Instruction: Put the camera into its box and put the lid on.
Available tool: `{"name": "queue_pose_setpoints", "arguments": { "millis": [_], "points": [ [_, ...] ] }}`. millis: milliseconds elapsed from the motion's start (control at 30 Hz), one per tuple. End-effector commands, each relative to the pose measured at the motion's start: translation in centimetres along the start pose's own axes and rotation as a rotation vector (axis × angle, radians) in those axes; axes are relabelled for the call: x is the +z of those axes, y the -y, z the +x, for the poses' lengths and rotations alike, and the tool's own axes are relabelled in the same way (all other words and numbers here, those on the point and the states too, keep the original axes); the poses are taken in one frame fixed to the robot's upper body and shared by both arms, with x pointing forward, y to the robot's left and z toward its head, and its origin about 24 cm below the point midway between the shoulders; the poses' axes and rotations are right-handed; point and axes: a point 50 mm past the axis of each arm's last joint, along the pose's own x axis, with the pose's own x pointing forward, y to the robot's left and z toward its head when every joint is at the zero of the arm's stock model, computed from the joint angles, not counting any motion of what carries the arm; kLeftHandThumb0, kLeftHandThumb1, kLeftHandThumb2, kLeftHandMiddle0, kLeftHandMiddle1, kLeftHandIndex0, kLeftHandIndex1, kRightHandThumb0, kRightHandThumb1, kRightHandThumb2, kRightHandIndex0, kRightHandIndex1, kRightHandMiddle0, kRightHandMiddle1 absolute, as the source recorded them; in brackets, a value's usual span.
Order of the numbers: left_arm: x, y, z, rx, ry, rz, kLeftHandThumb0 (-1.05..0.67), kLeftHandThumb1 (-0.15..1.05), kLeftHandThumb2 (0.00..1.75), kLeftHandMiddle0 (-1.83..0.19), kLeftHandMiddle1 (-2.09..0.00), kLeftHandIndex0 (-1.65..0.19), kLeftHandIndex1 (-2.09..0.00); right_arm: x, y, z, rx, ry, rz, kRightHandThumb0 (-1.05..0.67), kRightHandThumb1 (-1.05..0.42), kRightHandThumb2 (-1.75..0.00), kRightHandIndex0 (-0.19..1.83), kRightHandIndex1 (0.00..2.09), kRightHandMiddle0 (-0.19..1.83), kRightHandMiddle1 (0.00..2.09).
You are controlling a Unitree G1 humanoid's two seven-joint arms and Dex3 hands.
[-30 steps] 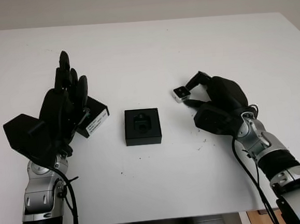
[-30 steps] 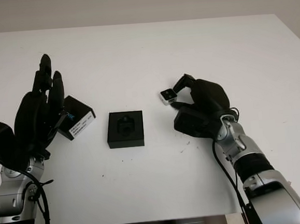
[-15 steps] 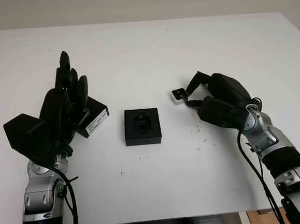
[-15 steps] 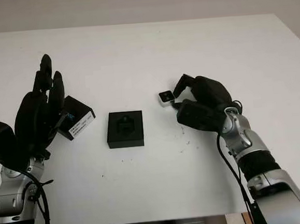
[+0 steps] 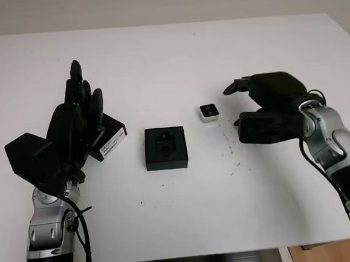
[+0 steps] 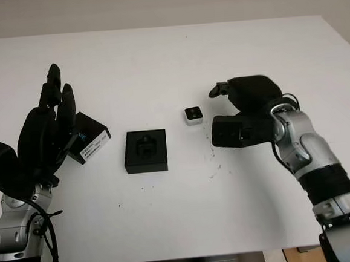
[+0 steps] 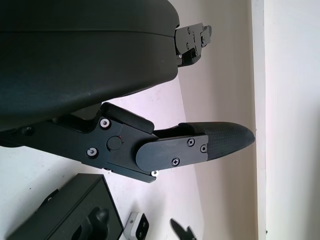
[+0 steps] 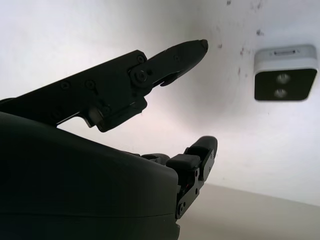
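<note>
One second back my right robot hand [image 5: 264,109] pinched the small silver square camera [image 5: 208,112]; now it is open and drawn off, the camera lying just beyond its fingertips on the white surface [image 5: 175,58], well short of the black foam-lined box [image 5: 166,147]. Left robot hand [image 5: 72,130] hovers open over the black labelled lid [image 5: 109,139].

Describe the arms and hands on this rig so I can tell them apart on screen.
Both match: the left hand and right hand have bulky black shells and jointed black fingers with visible screws. Forearms are silver metal segments with black bands, and a thin black cable loops alongside each wrist.
</note>
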Motion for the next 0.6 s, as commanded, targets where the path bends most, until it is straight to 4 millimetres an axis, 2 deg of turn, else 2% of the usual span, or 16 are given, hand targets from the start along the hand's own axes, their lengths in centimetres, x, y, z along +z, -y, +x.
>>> {"name": "queue_pose_setpoints", "arguments": {
  "millis": [0, 167, 300, 567],
  "points": [
    [0.5, 0.2, 0.2, -0.004, 0.024, 0.004, -0.76, 1.05, 0.57, 0.19, 0.00, 0.19, 0.00, 0.3, 1.3, 0.1, -0.024, 0.015, -0.044, -0.67, -0.84, -0.06, 0.20, 0.01, 0.28, 0.11],
    [0.5, 0.2, 0.2, 0.004, 0.027, -0.007, -0.75, 1.05, 0.55, 0.19, 0.00, 0.19, 0.00, 0.8, 1.9, 0.3, -0.059, 0.043, -0.047, -0.68, -0.83, -0.05, 0.20, 0.03, 0.26, 0.08],
    [0.5, 0.2, 0.2, 0.002, 0.024, -0.008, -0.76, 1.05, 0.54, 0.19, 0.00, 0.19, 0.00, 1.3, 1.7, 0.7, -0.044, 0.061, -0.030, -0.69, -0.83, -0.05, 0.20, 0.03, 0.29, 0.09],
    [0.5, 0.2, 0.1, 0.009, 0.025, -0.007, -0.77, 1.05, 0.53, 0.19, 0.00, 0.19, 0.00, 1.8, 0.1, 1.1, -0.043, 0.120, 0.089, -0.67, -0.83, -0.06, 0.22, 0.05, 0.33, 0.09]
  ]
}}
